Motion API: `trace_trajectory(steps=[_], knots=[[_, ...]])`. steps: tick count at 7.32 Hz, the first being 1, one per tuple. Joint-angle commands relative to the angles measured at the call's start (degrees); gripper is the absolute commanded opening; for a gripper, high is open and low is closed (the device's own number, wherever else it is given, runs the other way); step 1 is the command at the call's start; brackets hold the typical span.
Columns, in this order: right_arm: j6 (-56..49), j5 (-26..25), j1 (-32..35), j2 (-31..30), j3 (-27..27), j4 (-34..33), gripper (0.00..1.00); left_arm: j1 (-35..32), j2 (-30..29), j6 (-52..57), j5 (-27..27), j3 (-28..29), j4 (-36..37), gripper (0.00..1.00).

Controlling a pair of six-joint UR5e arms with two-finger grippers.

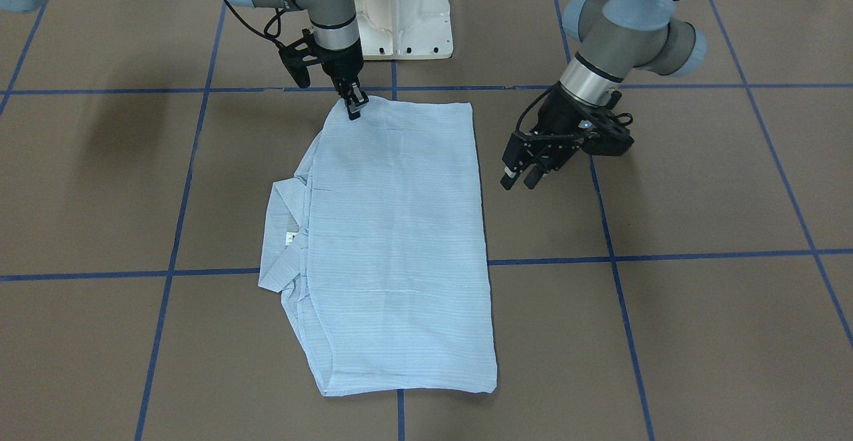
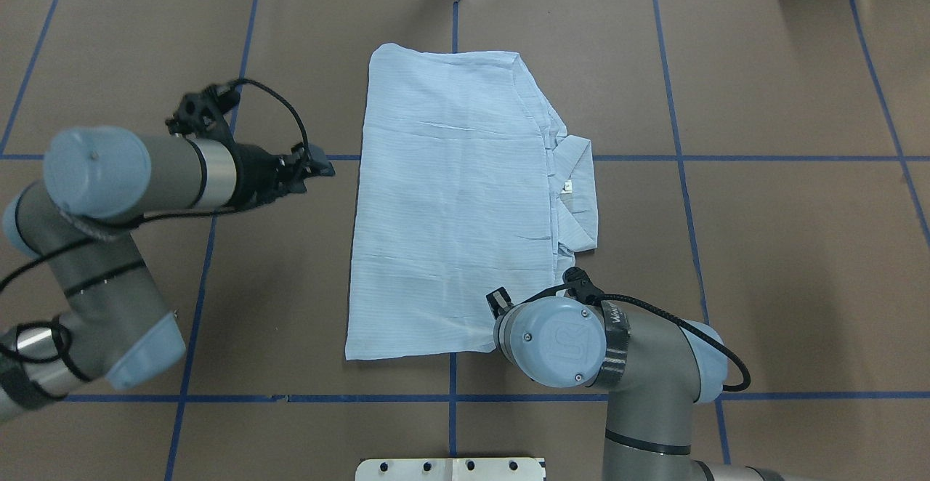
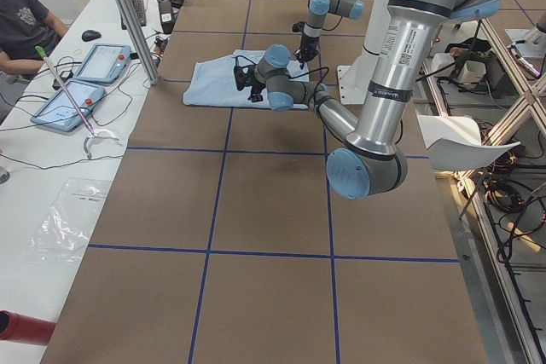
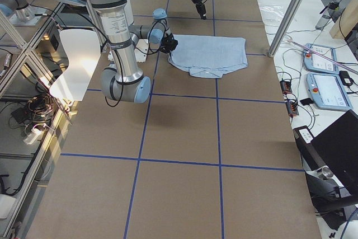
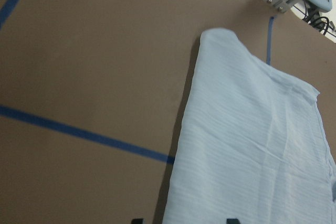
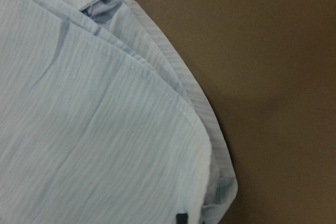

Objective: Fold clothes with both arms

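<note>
**Right hand [image 1: 353, 109] pinches shirt [image 1: 400, 241] corner; left hand [image 1: 520, 181] open alongside**

The right hand's fingers are drawn together on the shirt's corner nearest the robot. The left hand hangs with fingers apart and empty, just beside the shirt's long edge. The shirt lies folded flat mid-tabletop [image 1: 700, 181], with its collar [image 1: 280, 241] jutting out toward the robot's right.

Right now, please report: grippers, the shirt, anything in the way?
Left gripper open, beside the shirt. Right gripper shut on its near corner. Shirt folded flat, collar showing. No obstacle seen.

Robot lab — gridded table [image 3: 256, 210], teach pendants [image 3: 101, 64]
</note>
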Motion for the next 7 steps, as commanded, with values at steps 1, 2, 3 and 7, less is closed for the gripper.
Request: trace_trajectory(steps=[1,2,3,7], knots=[[0.00,0.17,0.05,-2.00,2.04,0.07,0.00,13.96,3.56,-12.81,8.98,-7.82,7.65,0.61],[-0.09,0.26,0.05,-2.19,2.05,0.07,0.00,19.15,3.74,-15.39,12.06,-7.76,8.30,0.61],[0.00,0.26,-0.03,-2.19,2.22,0.07,0.00,22.25,3.74,-17.77,13.05,-7.06,9.00,0.61],[0.00,0.26,-0.04,-2.19,2.31,0.07,0.00,25.27,1.81,-19.20,13.41,-6.00,11.46,0.57]])
